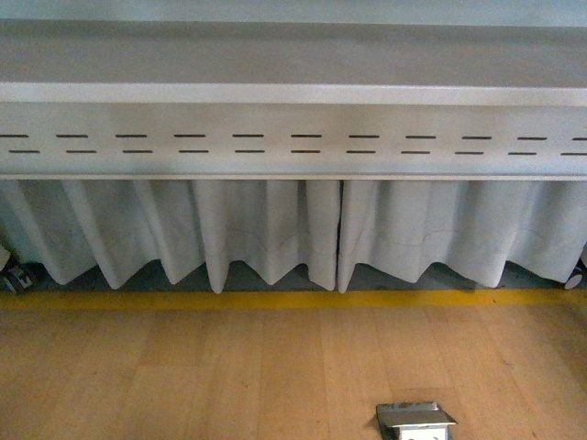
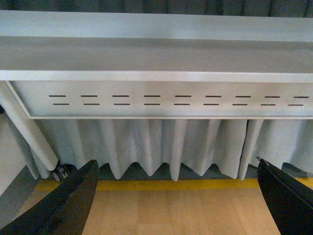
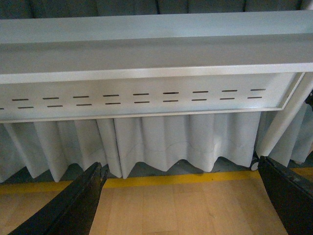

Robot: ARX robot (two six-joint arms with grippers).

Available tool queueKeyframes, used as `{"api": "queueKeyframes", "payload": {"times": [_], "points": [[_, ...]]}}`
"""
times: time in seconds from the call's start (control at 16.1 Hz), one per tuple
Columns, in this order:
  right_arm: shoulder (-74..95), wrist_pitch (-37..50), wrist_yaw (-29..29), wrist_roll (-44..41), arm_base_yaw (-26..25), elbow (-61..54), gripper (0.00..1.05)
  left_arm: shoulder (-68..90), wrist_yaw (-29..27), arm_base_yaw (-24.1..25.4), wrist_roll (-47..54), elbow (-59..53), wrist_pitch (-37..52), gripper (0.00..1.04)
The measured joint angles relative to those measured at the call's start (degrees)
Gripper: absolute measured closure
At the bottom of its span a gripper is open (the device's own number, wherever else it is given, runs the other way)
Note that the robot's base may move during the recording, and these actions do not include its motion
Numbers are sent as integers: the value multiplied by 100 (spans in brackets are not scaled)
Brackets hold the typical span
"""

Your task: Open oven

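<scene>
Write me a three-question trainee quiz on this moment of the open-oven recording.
1. True or false: the oven shows in at least one of the three views.
2. What runs along the wooden floor just below the white curtain? A) a red rope B) a yellow stripe C) a blue hose
3. Fill in the gap: in the wrist views, the left gripper and the right gripper both have their fingers spread wide, so both are ____.

Key: 1 false, no oven is in view. 2 B. 3 open.
</scene>
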Motion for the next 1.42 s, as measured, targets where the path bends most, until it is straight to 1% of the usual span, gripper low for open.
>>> {"api": "queueKeyframes", "payload": {"times": [1.42], "points": [[0, 0, 0, -2, 0, 0, 6, 0, 0, 0, 0, 0, 2, 7]]}}
